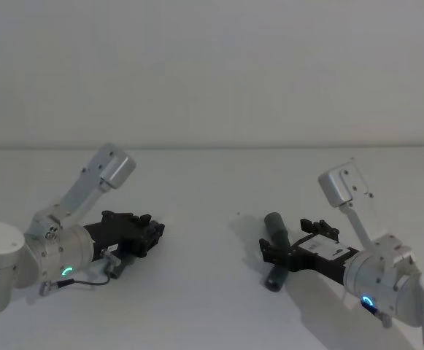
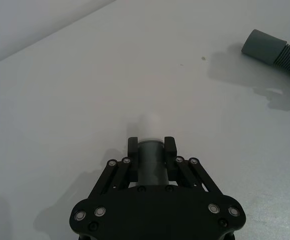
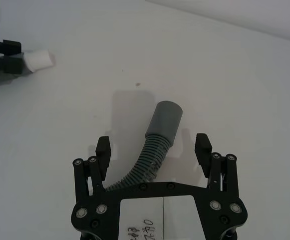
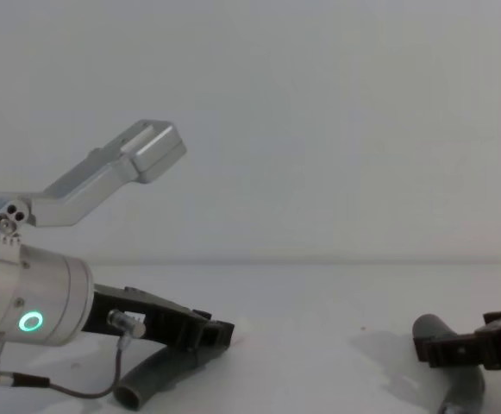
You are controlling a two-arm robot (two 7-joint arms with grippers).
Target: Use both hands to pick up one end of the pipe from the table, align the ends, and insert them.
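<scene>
While left gripper is clamped on left hose piece, light, floppy-looking right hose piece is judged best taken at its stiffer cuff, right gripper jaws spread open.

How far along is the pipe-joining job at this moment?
Done: the left gripper is shut on one hose piece. In hand: the right gripper is open, its fingers either side of the other hose piece, which lies on the table. Left: closing on it, lifting, aligning both cuffs and inserting.
</scene>
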